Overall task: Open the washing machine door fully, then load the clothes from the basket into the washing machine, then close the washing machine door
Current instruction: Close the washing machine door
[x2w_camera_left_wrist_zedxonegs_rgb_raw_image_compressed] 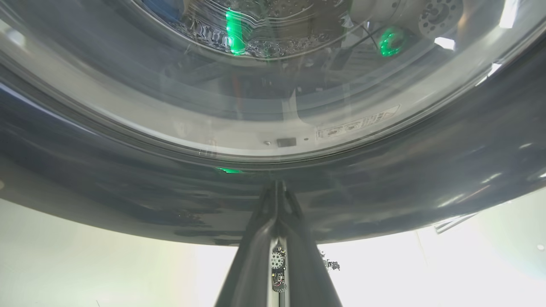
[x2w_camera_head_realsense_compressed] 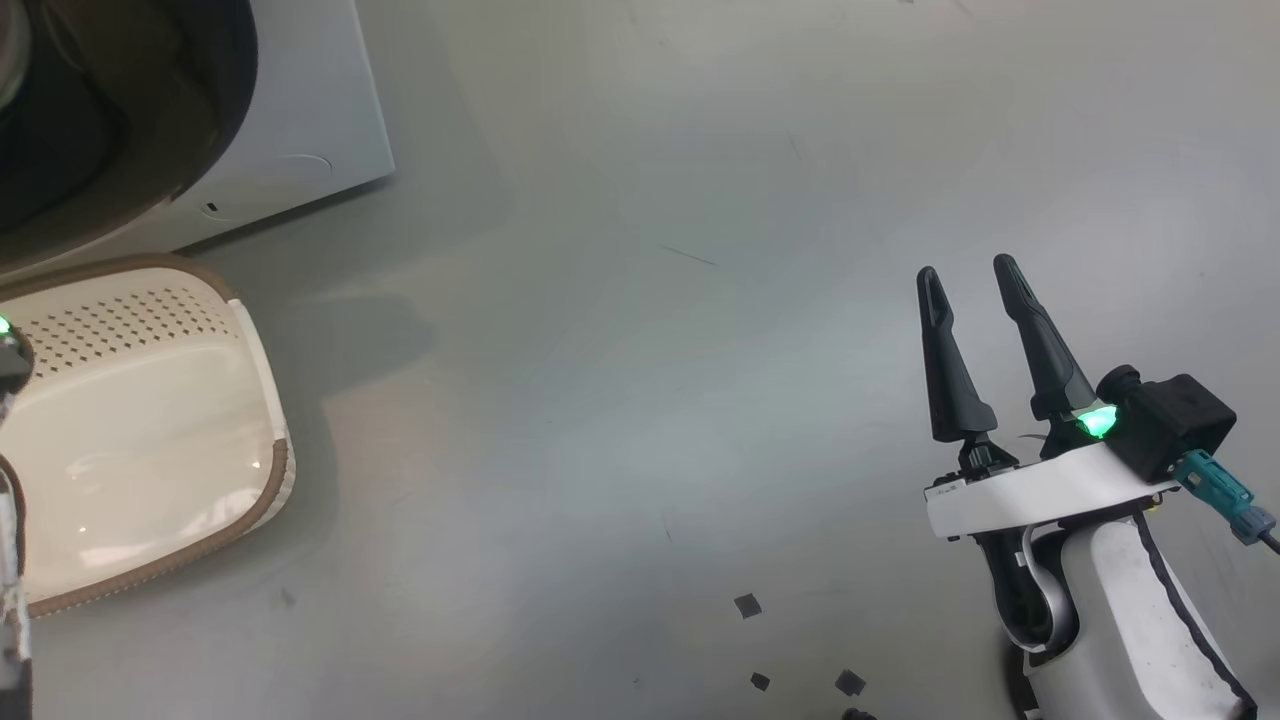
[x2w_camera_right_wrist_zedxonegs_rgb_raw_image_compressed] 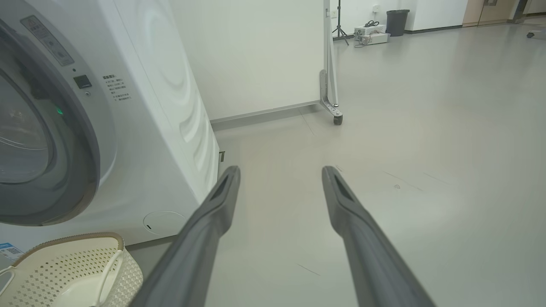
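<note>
The white washing machine (x2w_camera_right_wrist_zedxonegs_rgb_raw_image_compressed: 162,106) stands ahead and to the robot's left. In the left wrist view, the glossy black rim of the washing machine door (x2w_camera_left_wrist_zedxonegs_rgb_raw_image_compressed: 384,183) curves crosswise, directly ahead of the left gripper (x2w_camera_left_wrist_zedxonegs_rgb_raw_image_compressed: 277,185). That gripper's two fingers are pressed together, tips at the rim (contact looks likely but cannot be confirmed). The left arm is far nearer, so the closing push appears to be its job. The cream basket (x2w_camera_head_realsense_compressed: 150,262) sits on the floor (x2w_camera_head_realsense_compressed: 650,350) just before the machine, showing bare plastic inside. The right gripper (x2w_camera_head_realsense_compressed: 965,267) hovers well apart to the right, fingers spread, holding nothing.
</note>
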